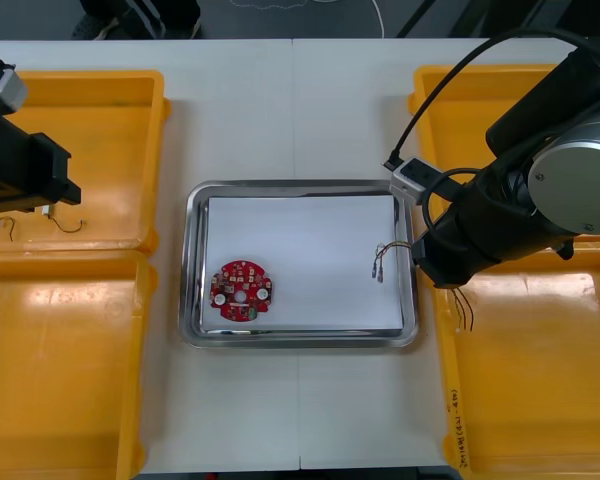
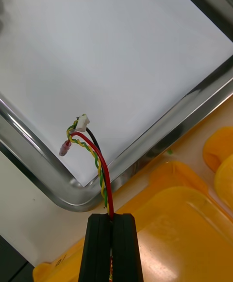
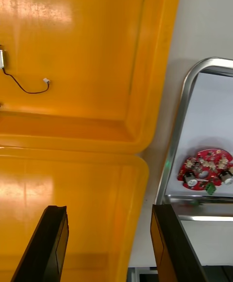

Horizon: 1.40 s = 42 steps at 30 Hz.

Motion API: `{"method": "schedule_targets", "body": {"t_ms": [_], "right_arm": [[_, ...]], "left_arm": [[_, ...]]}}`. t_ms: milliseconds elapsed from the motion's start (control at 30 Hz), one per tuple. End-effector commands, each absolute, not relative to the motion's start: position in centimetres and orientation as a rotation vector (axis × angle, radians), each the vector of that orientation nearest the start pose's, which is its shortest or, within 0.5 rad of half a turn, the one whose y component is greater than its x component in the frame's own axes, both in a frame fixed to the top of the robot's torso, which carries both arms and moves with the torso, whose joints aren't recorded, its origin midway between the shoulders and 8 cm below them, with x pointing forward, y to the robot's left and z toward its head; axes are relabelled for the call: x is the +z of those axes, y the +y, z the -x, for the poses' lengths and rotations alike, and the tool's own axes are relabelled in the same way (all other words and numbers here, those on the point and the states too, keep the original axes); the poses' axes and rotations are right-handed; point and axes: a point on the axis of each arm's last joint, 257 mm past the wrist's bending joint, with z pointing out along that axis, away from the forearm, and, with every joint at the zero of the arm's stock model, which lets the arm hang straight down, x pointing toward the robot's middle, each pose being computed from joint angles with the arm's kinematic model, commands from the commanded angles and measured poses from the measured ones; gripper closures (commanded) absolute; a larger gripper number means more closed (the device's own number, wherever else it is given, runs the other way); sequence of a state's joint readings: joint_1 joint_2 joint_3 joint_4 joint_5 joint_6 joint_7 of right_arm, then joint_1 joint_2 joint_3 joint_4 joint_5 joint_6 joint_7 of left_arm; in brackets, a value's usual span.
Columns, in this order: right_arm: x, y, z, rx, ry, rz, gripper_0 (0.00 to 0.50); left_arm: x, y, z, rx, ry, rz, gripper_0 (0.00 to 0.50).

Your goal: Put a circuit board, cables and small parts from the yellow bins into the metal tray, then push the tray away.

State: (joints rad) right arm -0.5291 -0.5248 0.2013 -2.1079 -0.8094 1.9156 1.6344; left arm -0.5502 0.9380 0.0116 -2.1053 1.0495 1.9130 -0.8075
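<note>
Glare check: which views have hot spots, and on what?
Front view: soft glare on the near left bin and near right bin, tray rim mirror-bright. Left wrist view: bright patches on the far left bin, beyond the open left gripper. Right wrist view: tray rim glints beyond the right gripper shut on the cable.

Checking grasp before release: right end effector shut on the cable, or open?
Shut on it. The right end effector pinches the red and yellow cable; its free end hangs over the tray corner.
</note>
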Motion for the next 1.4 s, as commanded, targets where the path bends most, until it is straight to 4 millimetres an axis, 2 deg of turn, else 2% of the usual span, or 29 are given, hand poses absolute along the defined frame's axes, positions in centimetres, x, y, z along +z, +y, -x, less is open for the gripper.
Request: {"method": "schedule_targets", "body": {"t_ms": [33,267,367,867,1200,1400], "right_arm": [[-16.8,-12.2,-41.4,0.070,2.359,1.268,0.500],[-17.2,-10.7,-41.7,-0.011,2.298,1.380,0.500],[-17.8,-10.0,-41.3,-0.031,2.288,1.428,0.500],[-19.1,-5.9,-40.0,0.024,2.248,1.550,0.500],[-20.2,-4.0,-39.8,0.010,2.203,1.614,0.500],[-20.6,-2.1,-40.2,0.002,2.172,1.658,0.500]], "left_arm": [[-8.0,32.3,-43.0,-0.020,2.658,0.010,0.004],[-7.8,34.0,-44.3,-0.017,2.684,-0.011,0.005],[-8.0,35.4,-44.8,0.009,2.696,-0.018,0.005],[-7.6,40.6,-46.0,0.072,2.715,0.089,0.005],[-7.8,43.0,-46.9,0.111,2.737,-0.020,0.009],[-8.0,44.2,-47.6,0.123,2.734,-0.104,0.010]]}}
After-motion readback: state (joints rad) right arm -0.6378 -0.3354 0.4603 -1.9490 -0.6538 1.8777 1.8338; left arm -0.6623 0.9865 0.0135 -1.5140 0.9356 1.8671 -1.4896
